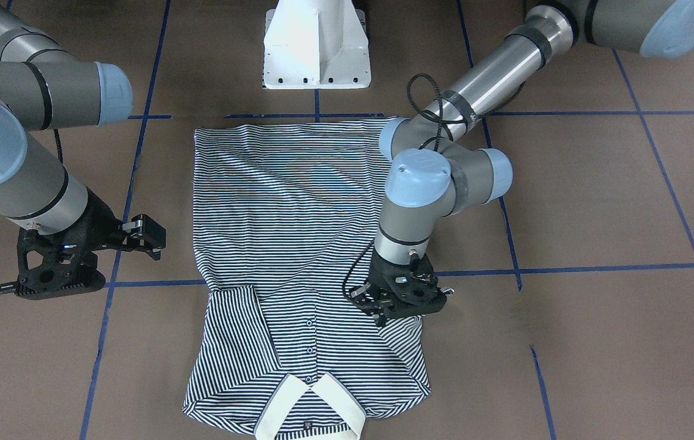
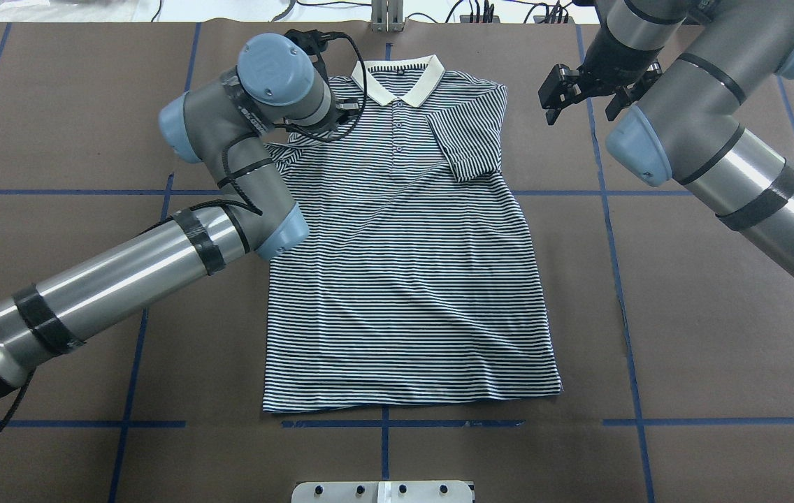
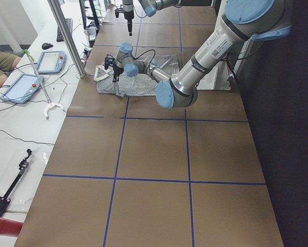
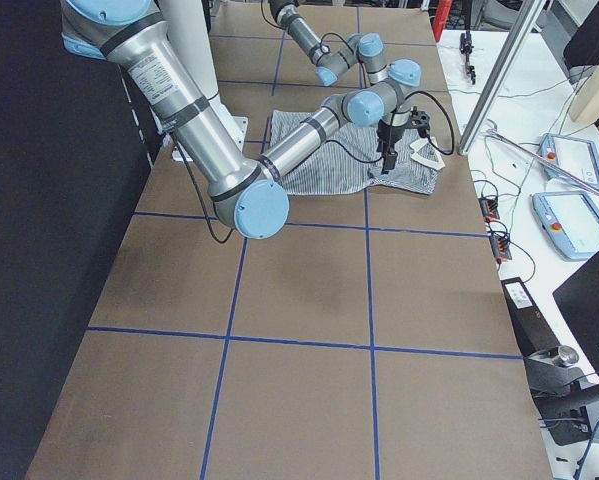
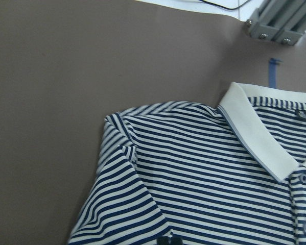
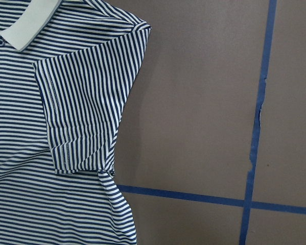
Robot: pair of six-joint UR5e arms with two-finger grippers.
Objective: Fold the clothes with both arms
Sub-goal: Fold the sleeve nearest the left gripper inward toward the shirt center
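The striped polo shirt point(image 1: 298, 232) lies flat, front up, on the brown table, with its cream collar point(image 2: 397, 77) at the far edge from the robot. Only the short sleeve on the robot's right lies folded in over the chest. My left gripper point(image 1: 387, 313) is low over the sleeve on the robot's left. In the left wrist view its dark tips point(image 5: 167, 241) show together against the striped cloth point(image 5: 204, 173), so it looks shut on that sleeve. My right gripper point(image 2: 579, 94) is open and empty, off the shirt beside the folded sleeve point(image 6: 81, 107).
The white pedestal base point(image 1: 316, 49) stands at the shirt's hem end. Blue tape lines point(image 2: 621, 279) cross the table. Tablets point(image 3: 20, 87) and cables lie on the side bench beyond the collar end.
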